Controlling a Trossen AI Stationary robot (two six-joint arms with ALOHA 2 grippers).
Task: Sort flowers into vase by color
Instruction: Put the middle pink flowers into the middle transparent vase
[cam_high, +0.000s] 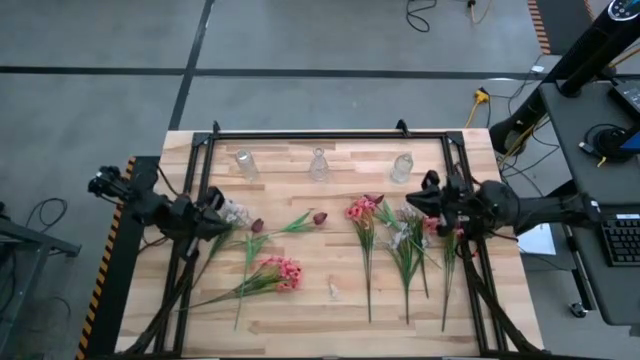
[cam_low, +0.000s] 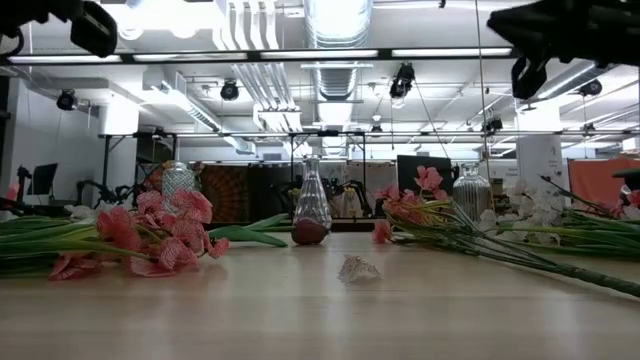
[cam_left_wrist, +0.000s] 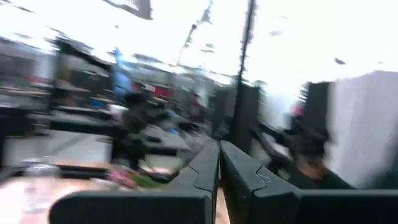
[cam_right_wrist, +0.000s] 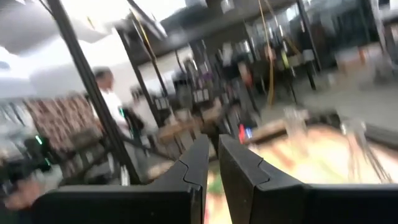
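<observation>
I am holding both arms raised, left gripper (cam_high: 222, 210) and right gripper (cam_high: 418, 200) clenched empty, while flowers (cam_high: 272, 272) are lying scattered below three glass vases (cam_high: 318, 166) standing at twelve o'clock.

I see 3 glass vases (cam_high: 318, 165) in a row near the table's far edge, w/ open gaps btwn them. Mid-table is cluttered: flowers (cam_high: 268, 274) on the left side, more stems (cam_high: 405, 250) fanned on the right, a dark red bud (cam_high: 320, 217) btwn. Small white scrap (cam_high: 332, 291) lies alone near the front. Bare wood (cam_high: 320, 330) along the front edge is free. Black frame rails (cam_high: 330, 134) fence the back and sides.
</observation>
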